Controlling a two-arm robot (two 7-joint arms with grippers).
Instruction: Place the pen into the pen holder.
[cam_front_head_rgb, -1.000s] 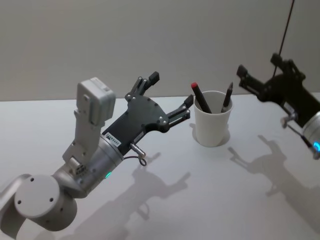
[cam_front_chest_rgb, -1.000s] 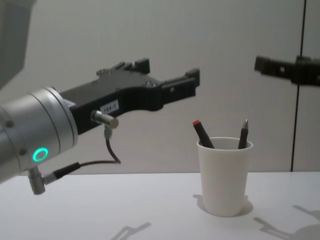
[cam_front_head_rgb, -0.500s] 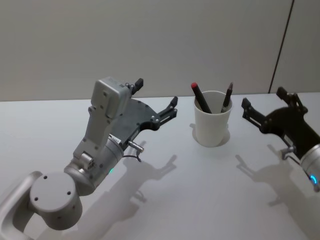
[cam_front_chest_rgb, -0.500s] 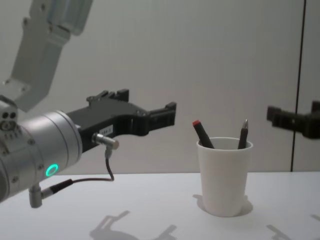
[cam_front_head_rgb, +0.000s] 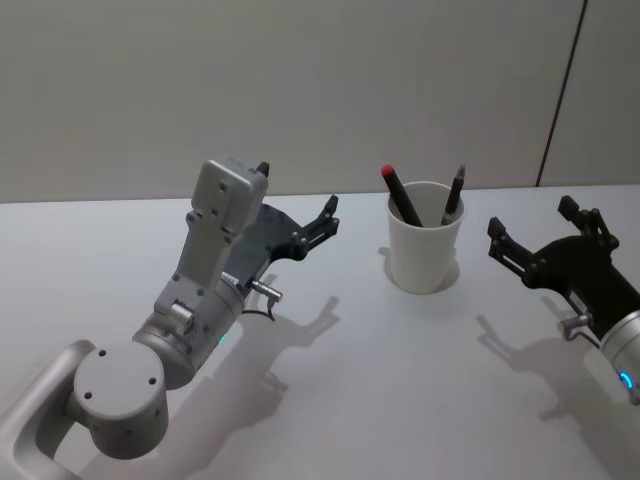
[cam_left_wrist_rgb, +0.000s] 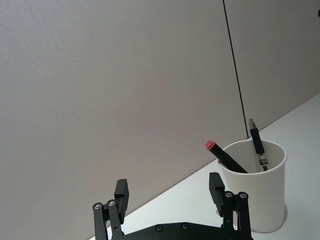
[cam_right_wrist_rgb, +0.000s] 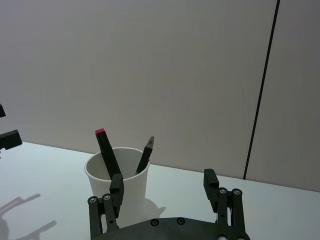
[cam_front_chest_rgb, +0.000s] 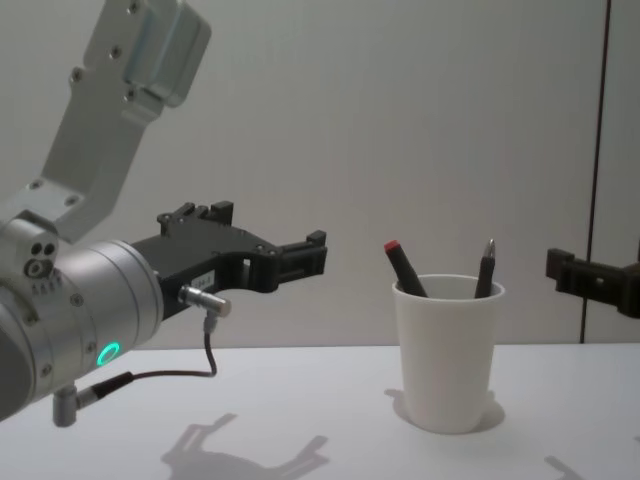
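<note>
Now the pen holder (cam_front_head_rgb: 426, 250), a plain white paper cup, is standing upright on the white table (cam_front_head_rgb: 400, 400) near the back wall, and it is holding two pens. One, a pen with a red cap (cam_front_head_rgb: 401, 194), is leaning toward the robot's left side of the cup; the other, a dark pen with a silvery tip (cam_front_head_rgb: 454, 194), is leaning toward the right side, and both are sticking up past the rim. On the left of the cup, the left gripper (cam_front_head_rgb: 297, 198) is hovering above the table, well apart from the cup, its fingers spread wide and gripping nothing. On the other side, the right gripper (cam_front_head_rgb: 530, 229) is hanging near the cup without touching it, its fingers likewise parted and empty, as the right wrist view is showing with the cup beyond them.
</note>
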